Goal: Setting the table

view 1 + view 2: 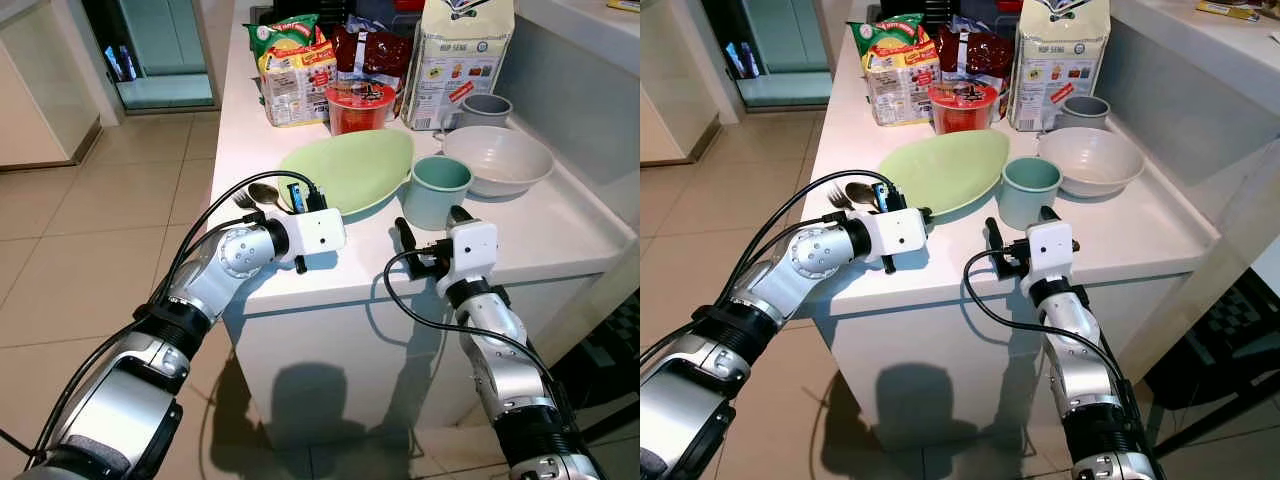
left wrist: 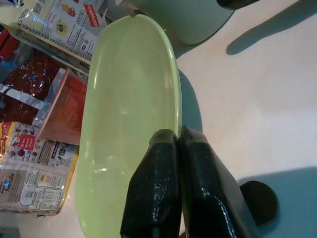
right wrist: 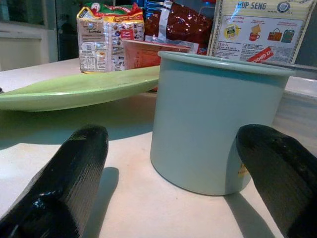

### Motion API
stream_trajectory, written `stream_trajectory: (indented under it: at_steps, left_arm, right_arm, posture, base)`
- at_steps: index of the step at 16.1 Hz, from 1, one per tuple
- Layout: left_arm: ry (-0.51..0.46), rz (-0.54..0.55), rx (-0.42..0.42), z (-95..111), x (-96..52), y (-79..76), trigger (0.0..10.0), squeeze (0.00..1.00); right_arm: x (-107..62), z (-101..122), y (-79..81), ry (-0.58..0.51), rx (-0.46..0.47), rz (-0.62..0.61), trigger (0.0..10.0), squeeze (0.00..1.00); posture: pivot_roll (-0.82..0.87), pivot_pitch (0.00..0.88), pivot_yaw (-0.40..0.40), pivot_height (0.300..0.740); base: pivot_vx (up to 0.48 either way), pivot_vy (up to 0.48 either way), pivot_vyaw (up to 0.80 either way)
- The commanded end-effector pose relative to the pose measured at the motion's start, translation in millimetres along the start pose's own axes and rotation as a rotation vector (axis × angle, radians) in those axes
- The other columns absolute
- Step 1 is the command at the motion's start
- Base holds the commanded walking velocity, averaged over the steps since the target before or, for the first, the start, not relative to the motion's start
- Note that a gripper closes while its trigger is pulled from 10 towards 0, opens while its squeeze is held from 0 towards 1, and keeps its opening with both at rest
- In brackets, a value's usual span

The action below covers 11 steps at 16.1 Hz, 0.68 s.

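- White bench (image 1: 560, 235) carries my green plate (image 1: 352, 168).
- Left gripper (image 2: 178, 148), jaws clenched, grips its rim.
- Right gripper (image 1: 432, 226), jaws released, faces the mint cup (image 1: 436, 190) beside the plate.

Cup (image 1: 436, 190) between plate (image 1: 350, 170) and bowl (image 1: 497, 160)

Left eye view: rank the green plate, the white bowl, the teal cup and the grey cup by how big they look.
1. green plate
2. white bowl
3. teal cup
4. grey cup, partly hidden behind the bowl and farther from the camera, so its last place is unsure.
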<state>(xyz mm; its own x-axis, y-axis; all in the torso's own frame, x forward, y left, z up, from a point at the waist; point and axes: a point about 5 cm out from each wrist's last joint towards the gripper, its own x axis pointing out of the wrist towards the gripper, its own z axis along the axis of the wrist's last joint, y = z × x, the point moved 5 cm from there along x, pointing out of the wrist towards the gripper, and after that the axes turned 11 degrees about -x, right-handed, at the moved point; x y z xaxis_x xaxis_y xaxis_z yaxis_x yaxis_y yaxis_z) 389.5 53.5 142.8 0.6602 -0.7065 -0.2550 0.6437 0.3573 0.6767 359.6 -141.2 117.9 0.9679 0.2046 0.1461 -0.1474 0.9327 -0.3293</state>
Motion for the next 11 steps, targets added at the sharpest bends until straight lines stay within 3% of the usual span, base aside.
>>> stream_trajectory:
  at_steps: [1,4,6,9,11]
  left_arm:
    - [0.042,-0.062,0.026,-9,1.3,-19.3,0.0,0.00]
    - [-0.021,-0.037,0.130,14,0.9,-8.2,0.0,0.00]
    - [-0.063,-0.010,0.123,26,-1.7,-2.1,0.0,0.00]
    - [-0.117,0.089,0.088,41,-9.4,19.2,0.0,0.00]
    - [-0.150,0.184,0.138,53,-18.1,42.3,0.0,0.00]
  right_arm:
    - [-2.3,-2,0.0,0.013,0.004,0.000,10.0,0.00]
    - [-2.6,-3,0.5,0.015,0.005,0.000,10.0,0.00]
    - [-2.6,-3,0.9,0.017,0.005,0.001,10.0,0.00]
    - [-3.2,-4,1.7,0.020,0.006,0.001,10.0,0.00]
    - [-3.0,-6,2.5,0.025,0.006,0.005,10.0,0.00]
  posture:
    - [0.07,0.000,0.010,0.740]
    - [0.08,0.000,0.009,0.740]
    - [0.08,0.000,0.009,0.740]
    - [0.08,0.000,0.008,0.740]
    - [0.09,0.000,0.003,0.740]
  base:
    - [0.000,0.000,0.00]
    - [0.000,0.000,0.00]
    - [0.000,0.000,0.00]
    - [0.000,0.000,0.00]
    - [0.000,0.000,0.00]
